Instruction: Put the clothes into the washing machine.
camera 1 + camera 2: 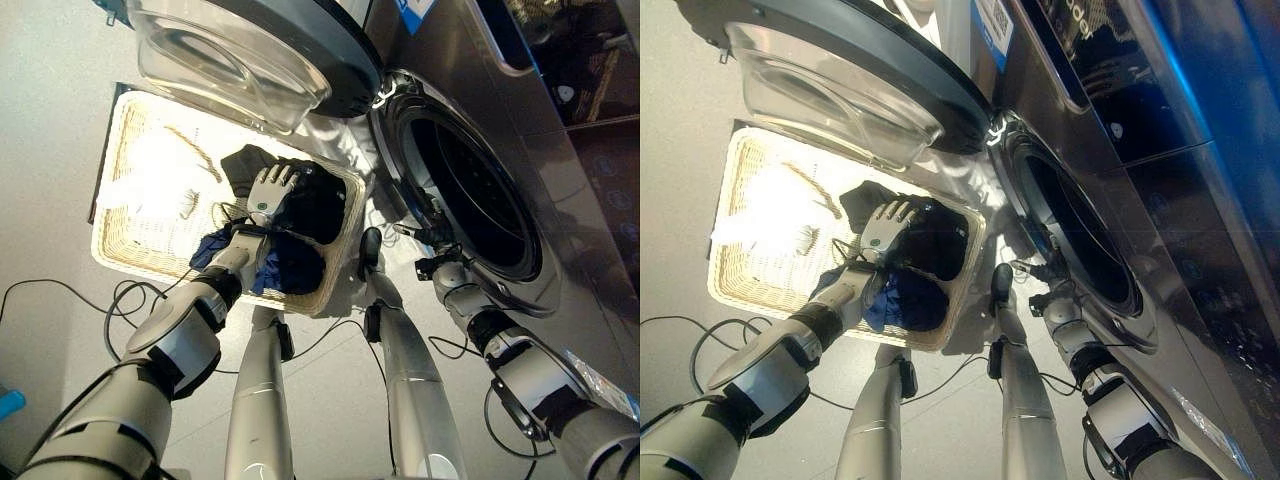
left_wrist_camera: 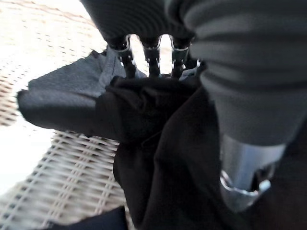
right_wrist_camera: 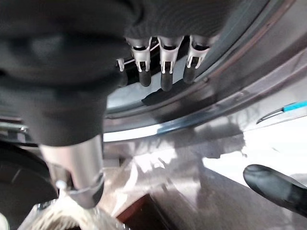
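Clothes [image 1: 310,205] in one wicker basket [image 1: 118,160], beside washing machine [image 1: 470,190].
Left hand [image 1: 268,190] fingers sunk in dark clothes, spread open; right hand [image 1: 432,240] fingers straight at drum rim.

We see a pale cream wicker basket [image 1: 120,250] with a woven criss-cross pattern, bleached almost white where light falls on it. In it lie black clothes [image 1: 318,205] and a dark blue garment [image 1: 290,268]. Our left hand [image 1: 268,190] shows silver fingers with dark tips over the black cloth. The washing machine [image 1: 560,200] has a dark grey metallic front, and its open door [image 1: 230,60] is clear glass in a dark grey ring. The floor [image 1: 50,150] is plain light grey. Our right hand [image 1: 432,240] is dark with silver fingers.
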### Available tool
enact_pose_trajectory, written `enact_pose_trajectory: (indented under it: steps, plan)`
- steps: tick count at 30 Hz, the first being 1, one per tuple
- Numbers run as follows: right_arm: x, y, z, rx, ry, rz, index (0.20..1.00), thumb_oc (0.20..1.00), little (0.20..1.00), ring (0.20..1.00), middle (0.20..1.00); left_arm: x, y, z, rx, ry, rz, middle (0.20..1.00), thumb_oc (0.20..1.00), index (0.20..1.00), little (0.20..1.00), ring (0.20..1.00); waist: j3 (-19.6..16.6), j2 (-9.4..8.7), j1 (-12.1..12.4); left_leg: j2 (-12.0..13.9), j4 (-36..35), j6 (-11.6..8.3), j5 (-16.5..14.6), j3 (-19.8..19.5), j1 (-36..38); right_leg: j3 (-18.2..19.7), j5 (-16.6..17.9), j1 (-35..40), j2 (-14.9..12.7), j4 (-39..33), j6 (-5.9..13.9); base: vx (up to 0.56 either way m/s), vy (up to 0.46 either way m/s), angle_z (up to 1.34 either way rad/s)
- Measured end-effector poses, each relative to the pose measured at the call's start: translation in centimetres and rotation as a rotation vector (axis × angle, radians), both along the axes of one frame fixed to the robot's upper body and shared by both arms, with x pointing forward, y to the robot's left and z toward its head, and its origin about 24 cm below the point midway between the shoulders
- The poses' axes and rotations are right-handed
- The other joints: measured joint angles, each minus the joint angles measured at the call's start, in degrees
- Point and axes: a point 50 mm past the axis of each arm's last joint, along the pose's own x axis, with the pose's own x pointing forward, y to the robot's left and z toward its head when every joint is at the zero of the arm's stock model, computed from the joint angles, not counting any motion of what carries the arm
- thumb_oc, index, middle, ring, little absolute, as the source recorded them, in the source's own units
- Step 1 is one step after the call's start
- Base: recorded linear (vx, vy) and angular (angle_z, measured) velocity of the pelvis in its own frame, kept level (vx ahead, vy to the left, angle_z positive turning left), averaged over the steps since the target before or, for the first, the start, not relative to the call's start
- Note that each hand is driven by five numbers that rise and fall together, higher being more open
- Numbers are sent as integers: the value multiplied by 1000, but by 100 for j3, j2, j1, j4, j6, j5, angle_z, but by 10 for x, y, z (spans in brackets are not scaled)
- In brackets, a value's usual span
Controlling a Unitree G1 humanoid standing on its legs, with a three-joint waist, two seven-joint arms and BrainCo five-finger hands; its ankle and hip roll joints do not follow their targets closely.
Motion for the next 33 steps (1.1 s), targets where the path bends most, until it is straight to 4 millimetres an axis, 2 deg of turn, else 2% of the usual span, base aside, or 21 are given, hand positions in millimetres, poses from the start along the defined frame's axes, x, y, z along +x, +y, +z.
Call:
enact_pose_trajectory:
  steps: [6,8,10,16,17,23,26,27,28,29,33]
  plan:
    - [5,7,22,35,-94,12,1000,1000,1000,1000,1000,5,-3,15,14,-20,42,1000,1000,1000,1000,1000,-9,-16,-8,6,46,0,-1,23,-236,45,10,-234,16,-3,47,0,-1,-1]
    - [5,7,22,35,-94,12,1000,1000,1000,1000,1000,5,-3,15,14,-20,42,1000,1000,1000,1000,1000,-9,-16,-8,6,46,0,-1,23,-236,45,10,-234,16,-3,47,0,0,0]
    - [8,8,34,53,-137,9,1000,1000,1000,1000,1000,7,-11,29,11,-64,46,1000,1000,1000,1000,1000,-15,-30,14,6,147,5,2,18,-455,82,57,-400,20,-11,64,0,0,0]
    - [10,6,42,75,-161,-12,1000,1000,1000,1000,1000,9,-13,40,12,-95,77,1000,1000,1000,1000,1000,-31,-83,6,28,236,5,1,15,-636,116,109,-546,31,-17,139,1,-27,-1]
    - [10,6,45,79,-174,-19,1000,1000,1000,1000,1000,10,-13,45,0,-104,92,1000,1000,1000,1000,1000,-49,-115,-7,44,290,27,-12,18,-716,123,156,-582,41,-74,211,-1,-17,-5]
    - [10,6,46,101,-188,-39,1000,1000,1000,1000,1000,15,-17,69,-15,-123,139,1000,1000,1000,1000,1000,-184,-346,-33,43,458,39,-8,24,-1020,165,241,-783,37,-152,338,0,-4,-1]
    - [10,14,51,121,-213,-20,1000,1000,1000,1000,1000,19,-14,85,-15,-55,173,1000,1000,1000,1000,1000,-190,-387,-195,6,510,47,-12,29,-1111,205,302,-796,21,-264,429,0,0,0]
    - [10,15,51,125,-214,-20,1000,1000,1000,1000,1000,20,-13,85,-21,-31,181,592,592,592,592,592,-187,-396,-215,-2,513,56,-17,40,-1114,230,311,-802,20,-265,441,0,0,0]
    - [10,16,50,134,-214,-23,1000,1000,1000,1000,1000,21,-11,83,-40,22,197,445,445,445,445,445,-188,-403,-258,-9,530,69,-26,55,-1122,271,332,-808,23,-265,467,0,0,0]
    - [10,19,50,145,-213,-21,1000,1000,1000,1000,1000,22,-8,81,-45,60,209,200,200,200,200,200,-188,-404,-316,-15,534,77,-31,62,-1123,281,347,-808,24,-264,473,0,0,0]
    - [9,18,50,149,-214,-22,1000,1000,1000,1000,1000,22,-8,78,-41,125,217,200,200,200,200,200,-188,-403,-299,27,625,94,-131,157,-1073,368,406,-780,70,-260,376,3,16,-10]
